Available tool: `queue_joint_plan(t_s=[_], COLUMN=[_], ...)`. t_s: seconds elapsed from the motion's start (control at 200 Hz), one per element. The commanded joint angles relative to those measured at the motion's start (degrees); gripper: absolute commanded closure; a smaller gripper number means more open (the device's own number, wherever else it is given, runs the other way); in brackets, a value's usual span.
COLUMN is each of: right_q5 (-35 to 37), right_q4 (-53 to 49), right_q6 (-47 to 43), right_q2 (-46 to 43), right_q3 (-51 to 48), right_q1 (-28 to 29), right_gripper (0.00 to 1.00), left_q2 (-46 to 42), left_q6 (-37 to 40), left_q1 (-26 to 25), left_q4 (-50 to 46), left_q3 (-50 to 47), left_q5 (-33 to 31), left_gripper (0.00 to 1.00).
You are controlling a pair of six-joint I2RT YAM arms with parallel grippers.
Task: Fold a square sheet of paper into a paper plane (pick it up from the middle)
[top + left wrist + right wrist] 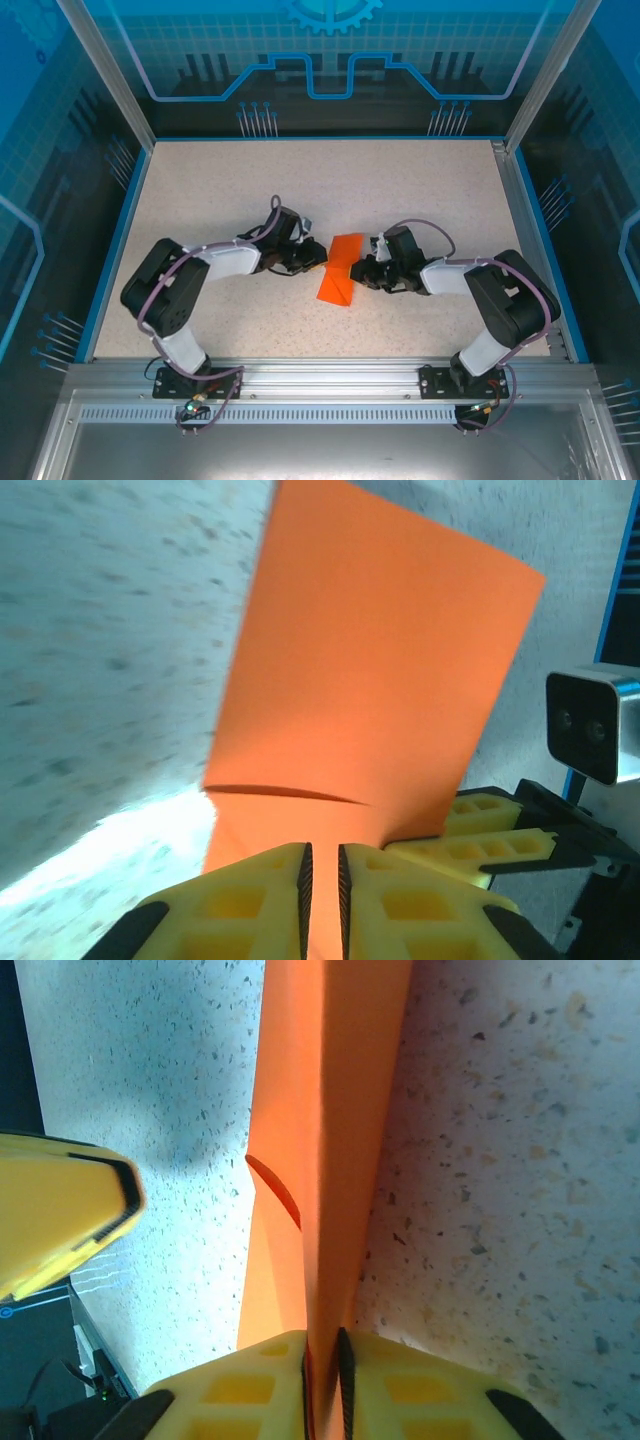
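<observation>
Orange paper (340, 268) mid-table between left jaws and right jaws.

The left arm (170, 290) and right arm (505, 295) bent outward at the elbows, then reached back in, with forearms low and pointed at each other across the middle. The left gripper (316, 258) and right gripper (364, 272) sat almost tip to tip, near but apart. The left fingers (250, 905) stood a thin slit apart — whether they gripped anything was unclear. The right fingers (250, 1390) were closing on a fold of the paper (330, 1110).
</observation>
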Motion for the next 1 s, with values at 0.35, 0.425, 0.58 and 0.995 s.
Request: queue_joint_plan(t_s=[0.35,0.425,0.58,0.995], right_q5=[15.8,25.9,45.3,64.4], right_q4=[-43.5,-53.9,-70.9,-90.2], right_q6=[-21.1,-23.6,-22.1,-8.8], right_q2=[-13.9,-15.2,-15.9,5.5], right_q3=[20.4,25.8,34.5,48.9], right_q1=[2.0,3.7,5.9,17.9], right_gripper=[0.94,0.94,0.93,0.95], left_q2=[-22.6,-25.4,-29.7,-37.5], left_q6=[2.0,1.7,1.0,-4.4], left_q1=[2.6,2.8,3.2,4.5], left_q4=[-10.5,-12.1,-14.6,-21.7], left_q3=[-7.6,-8.4,-10.4,-15.0], left_q5=[-19.7,-22.9,-28.3,-41.2], left_gripper=[0.77,0.75,0.74,0.73])
